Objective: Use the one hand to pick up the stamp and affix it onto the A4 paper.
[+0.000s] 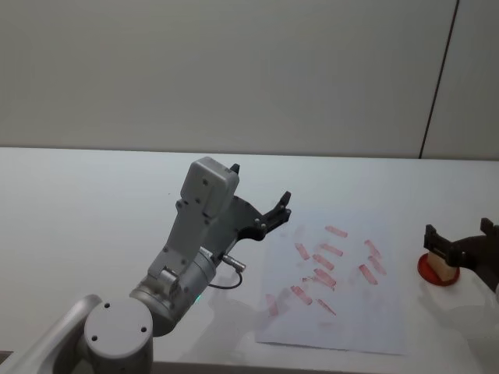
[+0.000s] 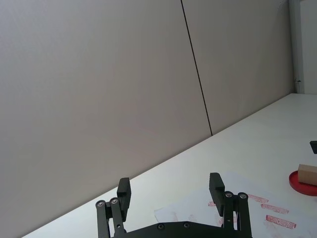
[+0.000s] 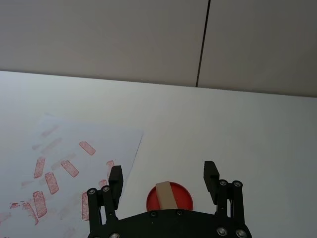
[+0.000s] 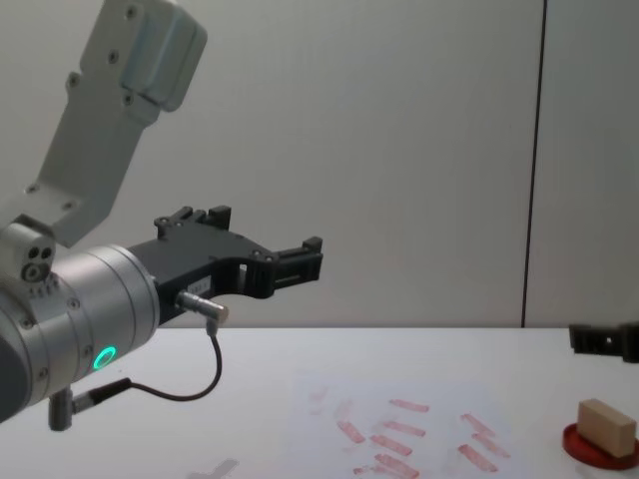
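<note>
Broadly, one white table, carrying everything. On it one A4 paper, flat, marked with roughly a dozen red prints. Two hands: left hand raised over the table beside the paper's left edge, fingers spread wide and holding nothing; right hand at the table's right side, well off the paper's right edge, likewise spread wide and empty. One red round ink pad to the right of the paper, apart from it. One stamp, a tan wooden block, resting on that pad. From the head view, stamp and pad just below the right hand's left black finger. From the right wrist view, stamp seen lying across the pad, centred under the gap of the hand, with neither finger touching it. From the chest view, stamp seen side-on atop the pad, with a black finger at the right edge higher up and clear of it: a height gap not readable from the head view. Left wrist view: left hand wide apart, pad and stamp far off.
</note>
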